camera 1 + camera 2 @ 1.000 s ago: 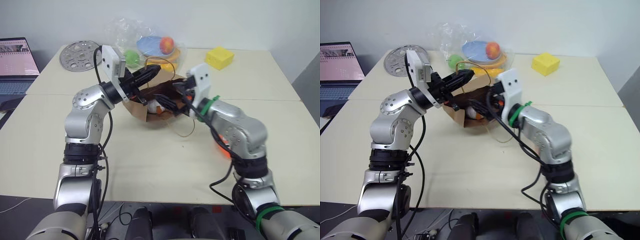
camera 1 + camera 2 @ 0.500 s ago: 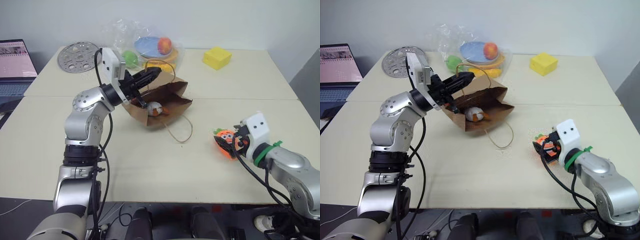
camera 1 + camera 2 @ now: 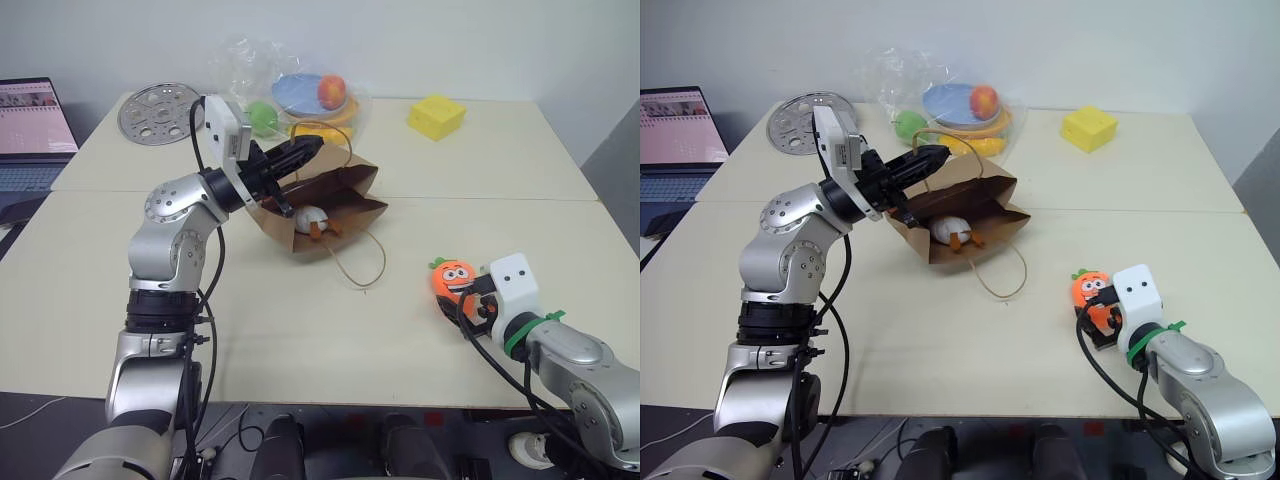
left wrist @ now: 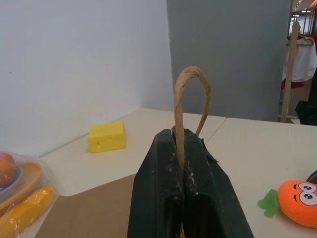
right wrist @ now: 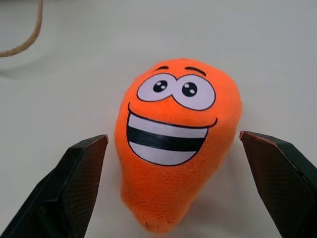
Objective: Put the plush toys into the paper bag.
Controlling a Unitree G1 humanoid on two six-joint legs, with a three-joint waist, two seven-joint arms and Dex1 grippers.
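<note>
Far left: laptop (image 3: 30, 130), cut off at the frame edge, screen lit. Behind it on the cream table (image 3: 300, 320), a flat round perforated metal disc (image 3: 158, 108). Next, a crinkled clear plastic bag (image 3: 285, 85) around a blue plate (image 3: 298, 93), glossy red-yellow fruit, a green ball and yellow pieces, contents partly blurred by the film.

Left gripper (image 3: 312, 148) raised above the table, fingers pressed together on a thin tan twine handle (image 4: 190, 94), its loop poking up past the black fingertips in the left wrist view. Below it, brown kraft paper bag (image 3: 330, 205) lying on its side, creased, mouth held open toward the camera by that handle. Inside, white plush toy (image 3: 312, 217), soft and rounded with two orange feet; lower part hidden by the bag's lip. Second twine handle (image 3: 362, 262) looped loose on the tabletop before the bag.

Further back, yellow cheese-like block (image 3: 438, 116), boxy with small holes.

Right: fuzzy orange plush carrot (image 5: 173, 144), pear-shaped, printed grin and big eyes, green leaves at the top, lying on the table well apart from the bag. Right gripper (image 5: 181, 183) spread wide, textured black fingers (image 5: 81, 178) either side of the carrot, not touching it. In the eye views, fingers largely hidden behind the white wrist housing.
</note>
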